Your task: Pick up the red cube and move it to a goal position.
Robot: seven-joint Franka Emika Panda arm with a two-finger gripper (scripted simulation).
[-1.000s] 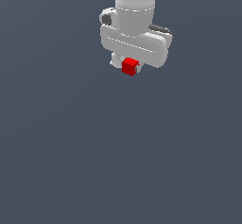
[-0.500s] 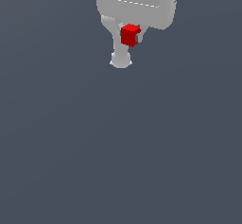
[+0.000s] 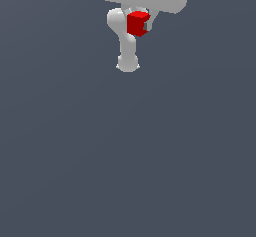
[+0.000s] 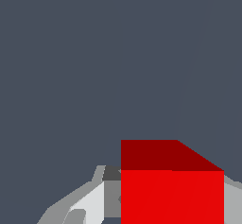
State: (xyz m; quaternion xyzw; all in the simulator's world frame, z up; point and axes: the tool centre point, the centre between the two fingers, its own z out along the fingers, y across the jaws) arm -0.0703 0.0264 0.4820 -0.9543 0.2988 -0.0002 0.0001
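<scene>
Grey floor (image 3: 128,171) everywhere, plain and bare, filling both views with no visible marker for the goal (so no telling from here how much travel remains).

White arm (image 3: 127,46) next, seen from above in the exterior view: broad wrist body cut by the top edge, slimmer links trailing down to a rounded base below it.

Then the gripper (image 3: 138,25), tucked under the wrist body, pinching the red cube (image 3: 137,23) between its fingers. Cube clear of the floor, held high near the top of the exterior view, just to the right of the arm's link in that view. In the wrist view, red cube (image 4: 172,190) large and close, a pale finger (image 4: 92,204) pressed up to one side, the other finger barely showing at the frame edge.

Risks, judged only from this:
- Slip. Smooth flat faces, a narrow cube, a wide gripper; a sharp swing or sudden stop could shake it loose.
- Off-centre hold. Depth of the cube between the pads not readable, so a shallow grip cannot be ruled out.
- Twist in the grip, leaving the cube skewed at the goal.
- Early release, dropping it short and letting it tumble away.
</scene>
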